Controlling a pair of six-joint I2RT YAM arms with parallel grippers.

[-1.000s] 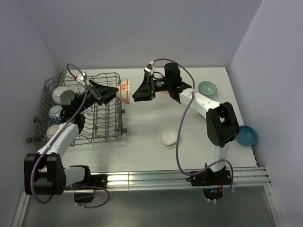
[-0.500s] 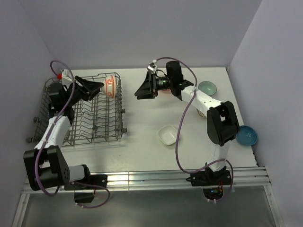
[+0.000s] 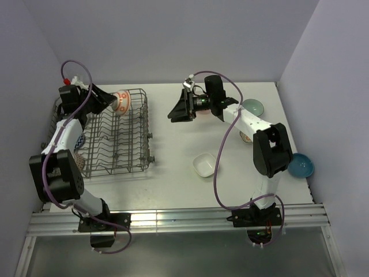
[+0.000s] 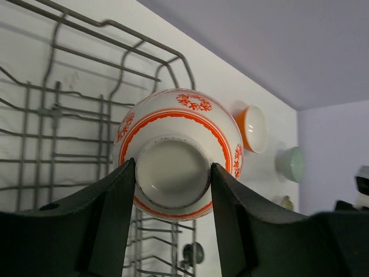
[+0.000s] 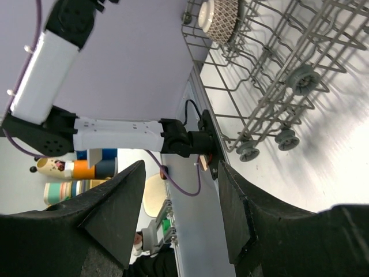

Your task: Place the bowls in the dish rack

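Loading step. My left gripper (image 4: 173,171) grips the red-orange patterned bowl (image 4: 180,124) by its foot, over the dish rack's (image 3: 124,147) far end. The right gripper (image 3: 180,109) hangs open and empty. Next, I judge: lower between tines, release.

a white table (image 3: 173,184) sits between pale lilac walls (image 3: 173,40), with a metal rail (image 3: 173,218) along its near edge.
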